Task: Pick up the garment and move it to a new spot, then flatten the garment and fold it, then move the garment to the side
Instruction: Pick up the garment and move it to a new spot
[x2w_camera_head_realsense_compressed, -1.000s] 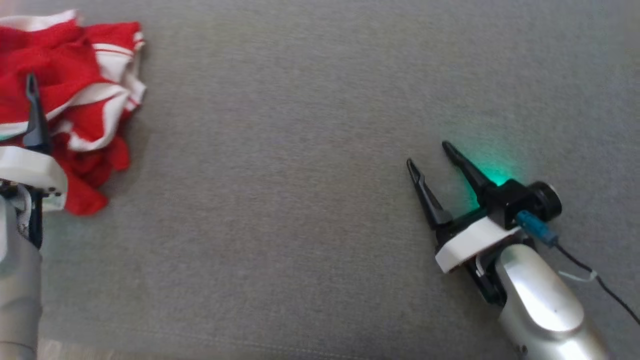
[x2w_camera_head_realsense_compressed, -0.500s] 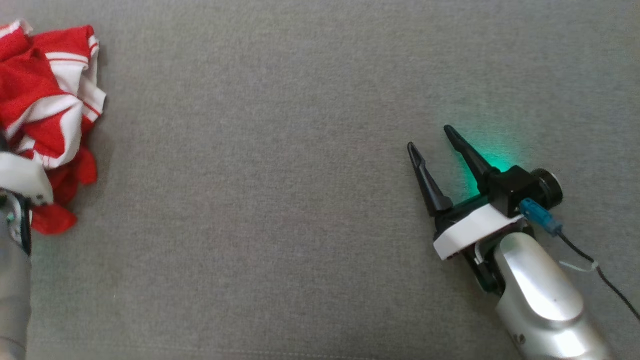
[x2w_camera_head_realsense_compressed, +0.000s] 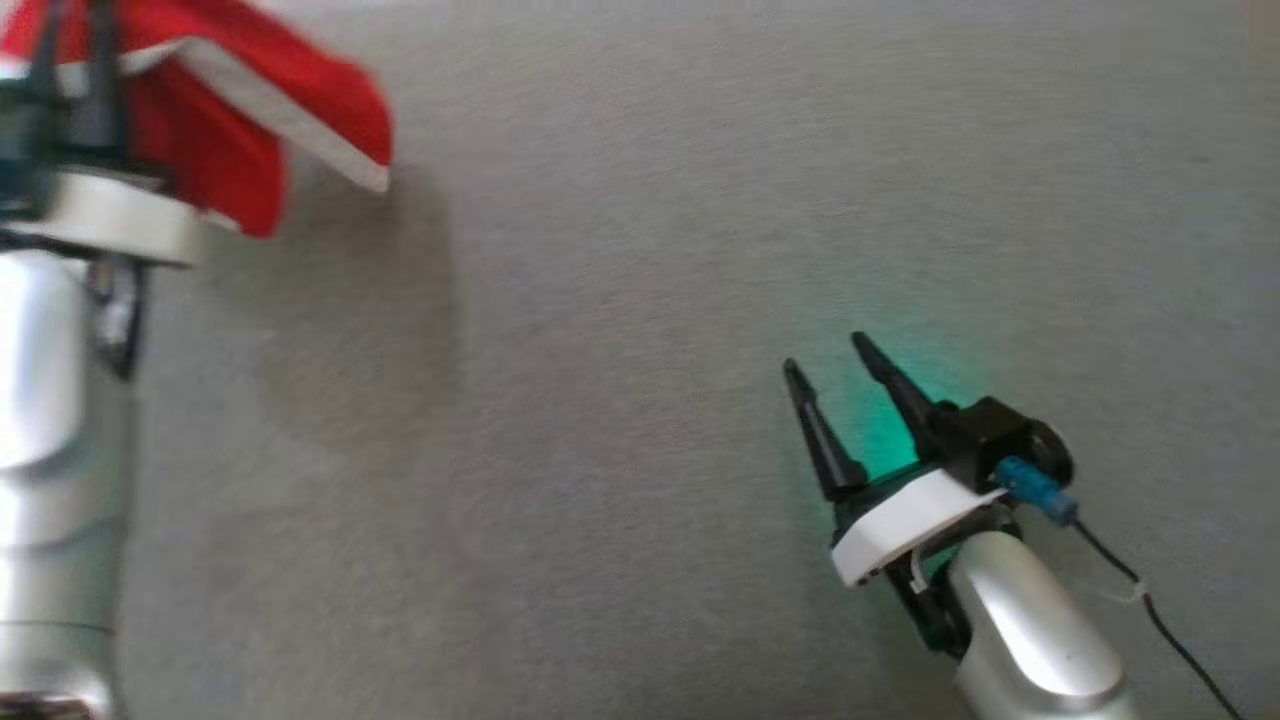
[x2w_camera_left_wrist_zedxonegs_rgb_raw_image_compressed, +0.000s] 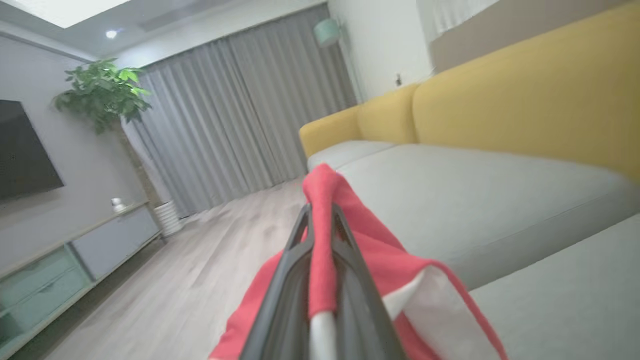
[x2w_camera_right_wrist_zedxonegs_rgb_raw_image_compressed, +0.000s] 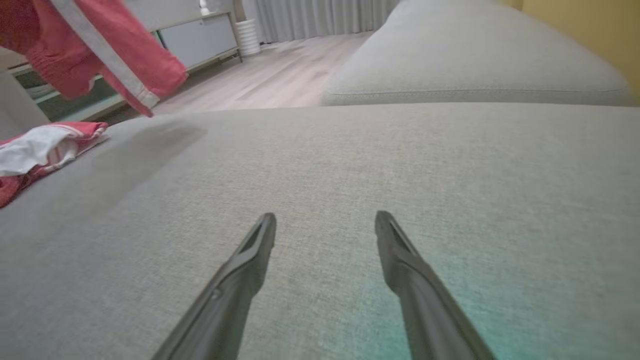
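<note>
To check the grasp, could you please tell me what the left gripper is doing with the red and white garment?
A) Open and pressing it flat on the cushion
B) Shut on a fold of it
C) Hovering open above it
B: in the left wrist view the left gripper has its jaws pinched on a red fold of the garment, which drapes from it.

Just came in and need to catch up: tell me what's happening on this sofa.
The robot's left tool is shut on a red and white garment and holds part of it up above the grey sofa cushion. In the right wrist view, more red and white cloth lies on the cushion; whether it is this garment's trailing end is unclear. The right tool is open and empty, low over the cushion. Nothing is flattened or folded yet.
</note>
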